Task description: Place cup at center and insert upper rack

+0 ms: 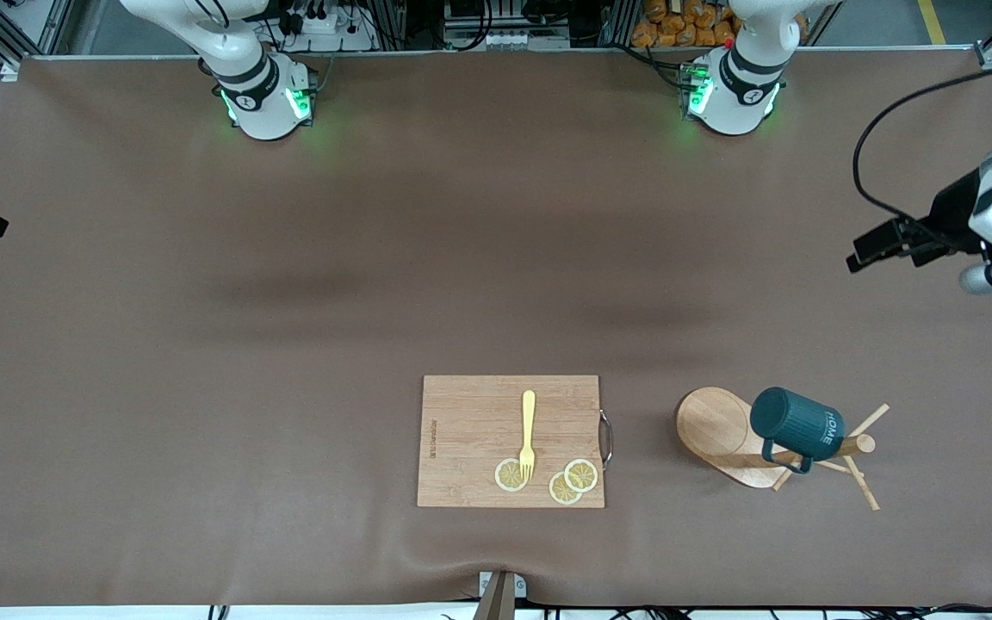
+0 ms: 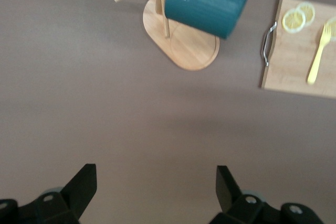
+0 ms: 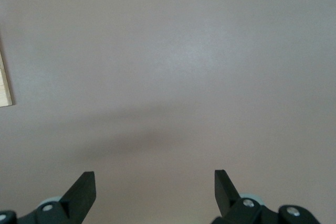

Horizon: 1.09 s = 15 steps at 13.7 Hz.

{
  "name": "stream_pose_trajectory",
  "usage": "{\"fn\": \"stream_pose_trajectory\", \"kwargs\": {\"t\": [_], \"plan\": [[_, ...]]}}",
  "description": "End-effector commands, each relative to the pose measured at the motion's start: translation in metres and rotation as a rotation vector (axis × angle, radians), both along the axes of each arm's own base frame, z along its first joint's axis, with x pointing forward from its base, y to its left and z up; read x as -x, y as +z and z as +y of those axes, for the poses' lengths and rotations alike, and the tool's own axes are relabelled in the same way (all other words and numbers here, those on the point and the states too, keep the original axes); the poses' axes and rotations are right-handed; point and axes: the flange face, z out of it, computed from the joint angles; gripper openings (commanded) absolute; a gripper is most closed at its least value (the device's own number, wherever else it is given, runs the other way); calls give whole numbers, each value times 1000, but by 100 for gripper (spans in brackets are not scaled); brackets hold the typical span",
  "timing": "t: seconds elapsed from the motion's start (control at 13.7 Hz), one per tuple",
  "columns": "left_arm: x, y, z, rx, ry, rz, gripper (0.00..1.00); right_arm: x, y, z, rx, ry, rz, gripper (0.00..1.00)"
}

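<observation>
From the front, the teal cup (image 1: 797, 424) is seen hung on the upright wooden mug tree (image 1: 724, 435), beside the cutting board (image 1: 470, 439) toward the left arm's end. In the left wrist view, the left gripper (image 2: 156, 184) is held wide and empty. In the right wrist view, the right gripper (image 3: 155, 187) is spread wide over bare table (image 3: 184, 61)

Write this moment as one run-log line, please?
cup: hung on rack | rack: standing upright beside board | left claw: open, empty, above table | right claw: open, empty, above table
</observation>
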Motion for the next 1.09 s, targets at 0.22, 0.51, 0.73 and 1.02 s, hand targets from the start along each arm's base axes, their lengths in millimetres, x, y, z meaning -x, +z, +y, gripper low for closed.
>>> {"fn": "stream_pose_trajectory", "kwargs": {"t": [0.22, 0.51, 0.73, 1.02], "plan": [[43, 30, -49, -183, -200, 70, 100, 0, 2, -6, -10, -21, 5, 100], [47, 42, -59, -171, -277, 70, 100, 0, 2, -6, -10, -21, 3, 100], [46, 86, -65, -159, -220, -22, 100, -1, 1, -8, -10, -24, 5, 100], [46, 108, -63, -120, -193, -55, 100, -1, 1, -7, -10, -22, 5, 100]]}}
